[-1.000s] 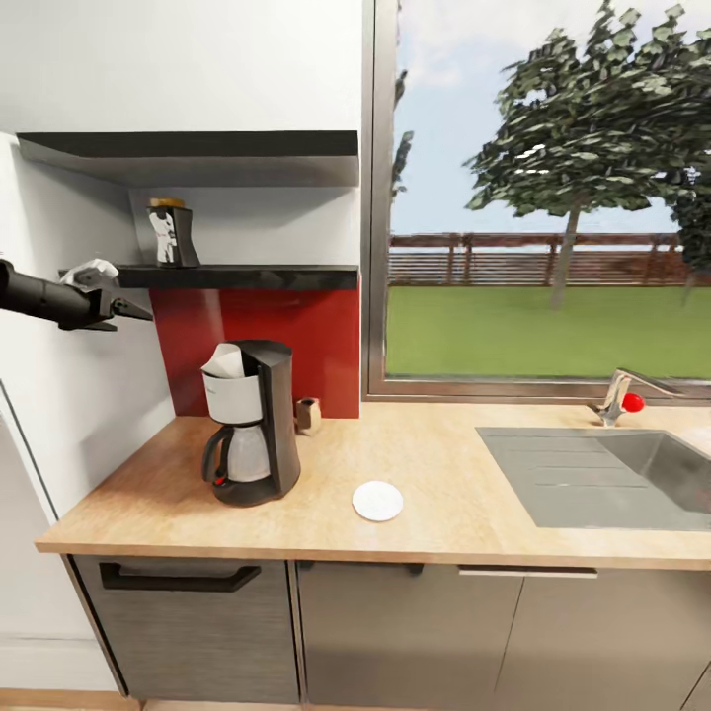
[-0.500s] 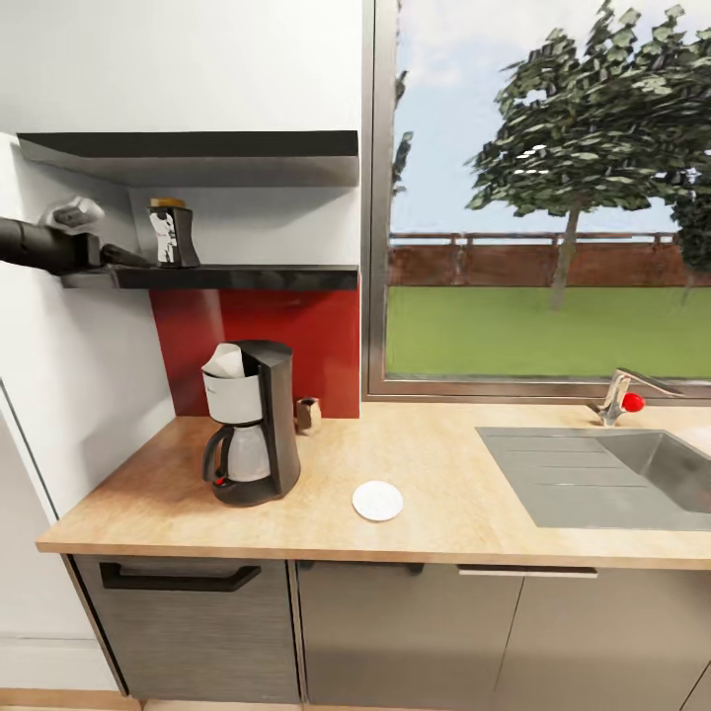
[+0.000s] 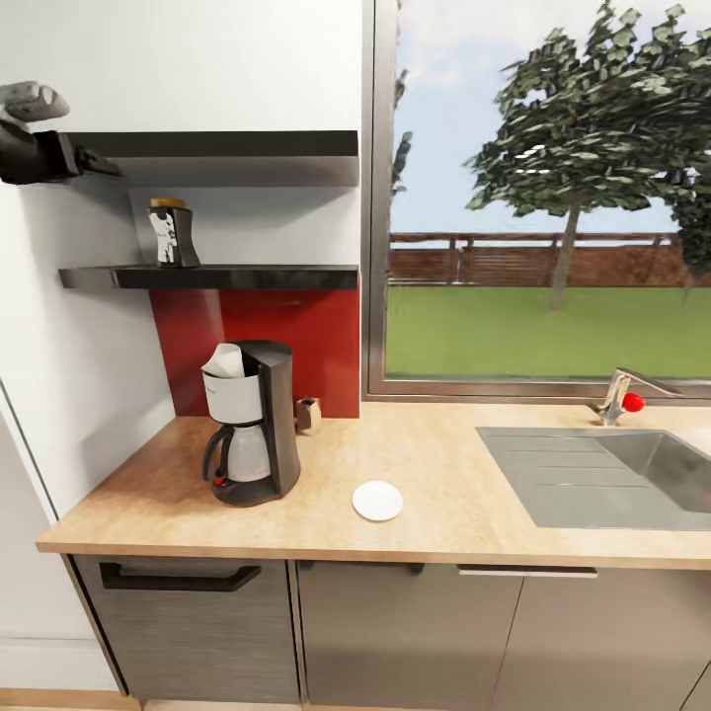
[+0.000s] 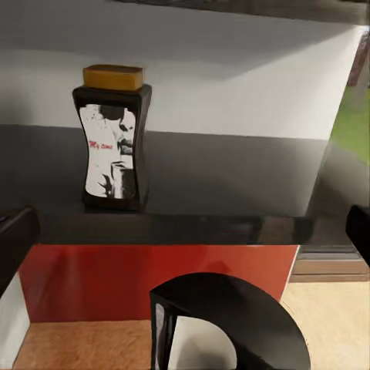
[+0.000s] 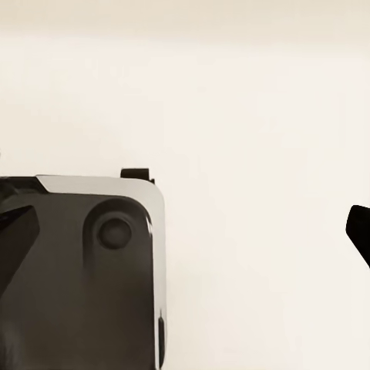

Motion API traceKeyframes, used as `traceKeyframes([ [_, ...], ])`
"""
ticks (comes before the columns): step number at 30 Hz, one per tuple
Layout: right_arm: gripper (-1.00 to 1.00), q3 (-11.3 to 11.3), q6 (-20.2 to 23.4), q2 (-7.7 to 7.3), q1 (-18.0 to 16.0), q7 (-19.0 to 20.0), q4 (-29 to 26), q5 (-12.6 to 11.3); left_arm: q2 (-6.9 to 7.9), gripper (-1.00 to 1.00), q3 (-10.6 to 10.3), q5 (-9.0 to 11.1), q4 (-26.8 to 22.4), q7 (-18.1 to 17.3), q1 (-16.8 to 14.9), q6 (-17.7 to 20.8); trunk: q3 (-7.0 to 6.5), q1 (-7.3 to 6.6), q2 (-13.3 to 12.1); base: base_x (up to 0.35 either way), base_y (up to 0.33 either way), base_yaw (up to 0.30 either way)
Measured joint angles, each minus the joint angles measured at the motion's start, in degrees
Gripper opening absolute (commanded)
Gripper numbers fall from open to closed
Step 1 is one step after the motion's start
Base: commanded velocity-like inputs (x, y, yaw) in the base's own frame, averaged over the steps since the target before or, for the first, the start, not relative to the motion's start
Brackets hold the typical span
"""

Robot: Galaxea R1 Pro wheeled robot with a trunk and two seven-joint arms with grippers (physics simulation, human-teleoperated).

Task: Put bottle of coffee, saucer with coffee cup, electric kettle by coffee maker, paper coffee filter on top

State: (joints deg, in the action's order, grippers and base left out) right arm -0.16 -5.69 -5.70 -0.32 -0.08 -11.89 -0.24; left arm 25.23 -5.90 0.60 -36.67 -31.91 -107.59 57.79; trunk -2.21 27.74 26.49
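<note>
On the tabletop (image 3: 444,513), nearest the front edge, the saucer (image 3: 377,501) lies flat and bare, a little to the right of the coffee maker (image 3: 252,423). The coffee maker stands toward the left end and further back, with a white paper filter (image 3: 226,360) showing at its top. A small brown-and-white object (image 3: 308,415) sits behind it against the red back panel; what it is cannot be told.

Above and behind, the bottle of coffee (image 3: 172,233) stands upright on the lower shelf (image 3: 237,276), near that shelf's left end, its long axis vertical and its gold lid up. The left claw (image 3: 94,163) hangs higher, level with the front edge of the upper shelf (image 3: 217,148) and off to the left of it. So the bottle lies below and to the right of the claw, well apart from it.

In the left wrist view the bottle of coffee (image 4: 112,139) shows face-on between two dark fingertips (image 4: 14,245) at opposite edges of the frame, so the claw is spread wide and holds nothing. By my reckoning it must drop and reach in between the shelves.

The right claw (image 5: 185,247) faces a plain pale surface beside a dark part of the robot, wide apart and empty; the left arm is plainly the nearer.
</note>
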Motion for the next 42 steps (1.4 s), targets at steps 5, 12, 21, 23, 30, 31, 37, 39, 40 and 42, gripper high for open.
traceKeyframes([
  [5,1.0,0.01,0.0,-0.01,0.0,0.0,0.22,0.06,-5.37,1.0,0.0,0.03,-1.96,10.07,-0.28,-0.36,0.0,0.0,0.0,0.0,0.0,0.0],
  [12,1.0,0.07,0.1,-0.14,0.0,-0.12,1.12,0.19,-7.59,1.0,-0.02,-0.05,-3.13,14.68,0.09,-0.64,0.0,0.0,0.0,0.0,0.0,0.0],
  [21,1.0,0.08,0.17,-0.38,0.0,-0.16,5.49,0.16,-7.53,1.0,-0.1,-0.04,-3.37,15.12,0.76,-3.9,0.0,0.0,0.01,0.0,0.0,0.0],
  [23,1.0,0.08,0.17,-0.42,0.0,-0.16,5.62,0.16,-7.56,1.0,-0.15,-0.03,-3.36,15.12,0.96,-4.25,0.0,0.0,0.0,0.0,0.0,0.0],
  [30,1.0,0.08,0.18,-0.45,0.0,-0.16,5.75,0.16,-7.95,1.0,-0.2,-0.09,-3.49,15.36,5.45,-7.46,0.01,0.0,0.0,0.0,0.0,0.0],
  [31,1.0,0.08,0.18,-0.45,0.0,-0.16,5.75,0.16,-8.05,1.0,-0.19,-0.11,-3.5,15.45,5.96,-8.51,0.0,0.0,-0.01,0.0,0.0,0.0],
  [37,1.0,0.08,0.17,-0.53,0.0,-0.17,5.76,0.16,-8.89,1.0,-0.14,0.11,-3.44,18.23,9.87,-15.41,0.0,0.0,0.0,0.0,0.0,0.0],
  [39,1.0,0.08,0.17,-0.53,0.0,-0.19,5.76,0.16,-9.28,1.0,-0.13,0.15,-3.44,19.1,10.59,-16.06,0.0,0.0,0.0,0.0,0.0,0.0],
  [40,1.0,0.08,0.17,-0.54,0.0,-0.19,5.76,0.16,-9.64,1.0,-0.14,0.06,-3.43,19.57,11.01,-16.37,0.0,0.0,-0.01,0.0,0.0,0.0],
  [42,1.0,0.09,0.17,-0.54,0.0,-0.19,5.76,0.16,-10.22,1.0,-0.14,-0.07,-3.45,20.34,11.71,-16.69,0.0,0.0,0.0,0.0,0.0,0.0],
])
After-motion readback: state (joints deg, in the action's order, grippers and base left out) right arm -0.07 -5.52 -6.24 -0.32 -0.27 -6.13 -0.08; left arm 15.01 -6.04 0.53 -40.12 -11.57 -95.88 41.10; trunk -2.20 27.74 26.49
